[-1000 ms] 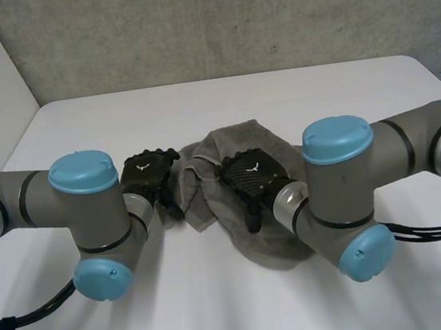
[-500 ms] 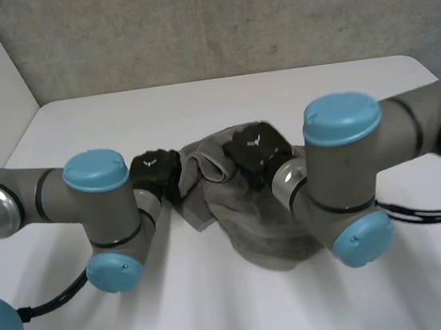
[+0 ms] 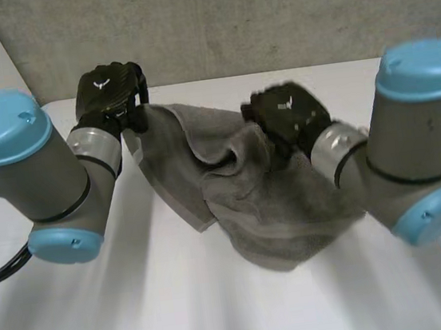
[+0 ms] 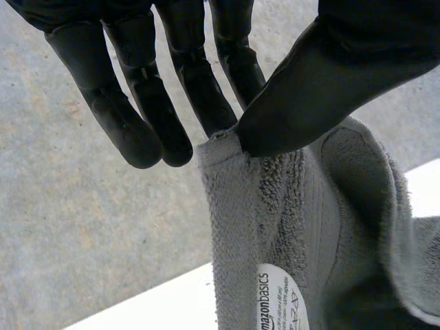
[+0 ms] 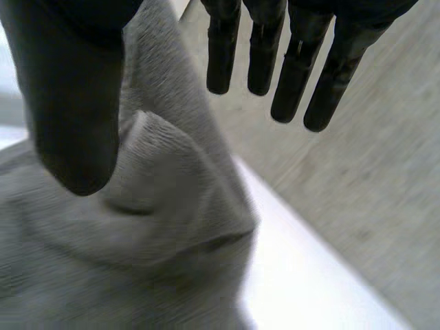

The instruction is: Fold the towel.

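So that the towel [image 3: 290,205] hung open for folding, left hand [image 3: 107,90] upper-left and right hand [image 3: 286,112] centre-right each pinched its edge.

The head camera looks down from behind and above the grey terry towel [image 3: 249,202], far enough back to take in both arms; each wrist camera sits close over that towel, looking along the left hand [image 4: 137,103] or the right hand [image 5: 223,55]; all three views share the towel.
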{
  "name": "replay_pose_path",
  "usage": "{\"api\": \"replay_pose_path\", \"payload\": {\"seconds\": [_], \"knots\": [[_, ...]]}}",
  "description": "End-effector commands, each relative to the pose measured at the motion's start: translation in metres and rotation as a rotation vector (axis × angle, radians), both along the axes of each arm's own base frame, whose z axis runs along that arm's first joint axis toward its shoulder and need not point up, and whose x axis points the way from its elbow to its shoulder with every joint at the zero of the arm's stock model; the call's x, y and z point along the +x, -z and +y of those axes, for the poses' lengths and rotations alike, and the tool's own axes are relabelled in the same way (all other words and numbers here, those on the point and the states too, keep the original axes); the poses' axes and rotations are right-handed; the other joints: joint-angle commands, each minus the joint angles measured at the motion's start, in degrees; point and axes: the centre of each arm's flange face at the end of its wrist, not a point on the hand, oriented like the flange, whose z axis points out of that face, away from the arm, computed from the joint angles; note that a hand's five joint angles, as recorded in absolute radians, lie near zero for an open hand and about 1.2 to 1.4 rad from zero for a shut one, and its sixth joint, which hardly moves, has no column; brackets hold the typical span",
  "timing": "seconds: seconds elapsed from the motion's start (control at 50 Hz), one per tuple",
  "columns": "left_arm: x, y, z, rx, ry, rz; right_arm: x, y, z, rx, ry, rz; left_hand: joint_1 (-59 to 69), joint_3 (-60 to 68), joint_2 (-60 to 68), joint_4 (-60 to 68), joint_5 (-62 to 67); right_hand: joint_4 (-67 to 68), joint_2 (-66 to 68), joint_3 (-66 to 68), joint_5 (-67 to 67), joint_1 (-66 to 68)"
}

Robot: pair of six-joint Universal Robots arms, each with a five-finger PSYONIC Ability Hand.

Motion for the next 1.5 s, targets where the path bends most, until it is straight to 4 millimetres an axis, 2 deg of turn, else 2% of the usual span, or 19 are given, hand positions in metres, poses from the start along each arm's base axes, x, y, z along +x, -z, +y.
{"api": "replay_pose_path", "payload": {"seconds": [0.02,0.16,0.44,0.5,0.54,0.62,0.66,0.72,0.76,0.88,0.92,0.98,1.02,1.14,1.26,1.36,1.42,1.46,1.5], "knots": [[0.008,0.021,0.012,0.066,-0.001,-0.043,0.005,0.040,0.040,0.227,-0.035,-0.038,-4.4,-9.3,-7.2,-8.0,-16.3,-7.8,-8.2,-7.9,-5.9,-8.0],[0.023,0.034,0.005,0.105,-0.042,-0.060,0.012,0.079,0.050,0.308,-0.049,-0.011,-4.6,-9.5,-7.4,-8.2,-16.4,-8.0,-8.4,-8.1,-6.1,-8.2],[0.032,0.046,-0.002,0.138,-0.073,-0.062,0.024,0.112,0.043,0.328,-0.049,0.024,-4.6,-9.5,-7.4,-8.2,-16.4,-3.8,-4.2,-3.8,-1.9,-4.0],[0.032,0.047,-0.003,0.140,-0.073,-0.063,0.026,0.115,0.038,0.321,-0.036,0.026,-4.6,-9.5,-7.4,-8.2,-16.4,5.5,5.1,5.4,7.4,5.2],[0.032,0.047,-0.002,0.138,-0.074,-0.062,0.027,0.114,0.034,0.310,-0.028,0.024,-4.6,-9.5,-7.4,-8.2,-16.4,32.6,32.2,32.5,34.5,32.3],[0.032,0.048,-0.003,0.140,-0.074,-0.063,0.029,0.110,0.031,0.289,-0.028,0.025,-4.8,-9.6,-7.5,-8.4,-16.6,55.1,54.7,55.0,57.0,54.9],[0.032,0.048,-0.003,0.140,-0.074,-0.063,0.030,0.106,0.029,0.273,-0.024,0.020,-4.8,-9.6,-7.5,-8.4,-16.6,55.2,54.8,55.1,57.1,55.0],[0.032,0.047,-0.003,0.136,-0.073,-0.061,0.029,0.093,0.024,0.238,-0.015,0.001,-4.8,-9.6,-7.5,-8.4,-16.6,55.2,54.8,55.1,57.1,55.0],[0.031,0.042,-0.005,0.118,-0.073,-0.059,0.032,0.058,0.020,0.149,-0.023,-0.044,-4.8,-9.6,-7.5,-8.4,-16.6,55.2,54.8,55.1,57.1,55.0],[0.028,0.018,-0.015,0.043,-0.078,-0.029,0.029,0.006,0.001,-0.021,-0.016,-0.085,-4.8,-9.6,-7.5,-8.4,-16.6,55.2,54.8,55.1,57.1,55.0],[0.031,-0.012,-0.033,-0.049,-0.104,0.016,0.015,-0.034,-0.028,-0.183,0.037,-0.113,-4.1,-8.9,-6.9,-7.7,-15.9,55.2,54.8,55.1,57.1,55.0],[0.037,-0.029,-0.044,-0.099,-0.131,0.040,0.006,-0.057,-0.042,-0.275,0.068,-0.135,-3.8,-8.6,-6.5,-7.3,-15.6,55.2,54.8,55.1,57.1,55.0],[0.053,-0.062,-0.061,-0.188,-0.180,0.081,-0.006,-0.098,-0.055,-0.435,0.078,-0.226,-3.8,-8.6,-6.5,-7.3,-15.6,55.2,54.8,55.1,57.1,55.0],[0.061,-0.103,-0.057,-0.307,-0.192,0.141,-0.024,-0.128,-0.060,-0.557,0.007,-0.386,-3.9,-8.8,-6.7,-7.5,-15.7,55.2,54.8,55.1,57.1,55.0],[0.067,-0.089,-0.045,-0.264,-0.190,0.118,-0.049,-0.107,-0.067,-0.396,-0.021,-0.417,-4.1,-8.9,-6.9,-7.7,-15.9,55.2,54.8,55.1,57.1,55.0],[0.072,-0.044,-0.028,-0.124,-0.188,0.049,-0.068,-0.053,-0.063,-0.010,-0.077,-0.330,-4.4,-9.3,-7.2,-8.0,-16.3,55.2,54.8,55.1,57.1,55.0],[0.074,-0.032,-0.022,-0.082,-0.186,0.026,-0.075,-0.035,-0.066,0.099,-0.056,-0.300,-4.4,-9.3,-7.2,-8.0,-16.3,55.2,54.8,55.1,57.1,55.0],[0.076,-0.009,-0.008,0.002,-0.160,-0.013,-0.093,0.000,-0.071,0.293,0.000,-0.233,-4.6,-9.5,-7.4,-8.2,-16.4,55.2,54.8,55.1,57.1,55.0],[0.077,0.002,-0.002,0.038,-0.139,-0.034,-0.102,0.012,-0.071,0.363,0.026,-0.194,-4.8,-9.6,-7.5,-8.4,-16.6,55.2,54.8,55.1,57.1,55.0]]}}
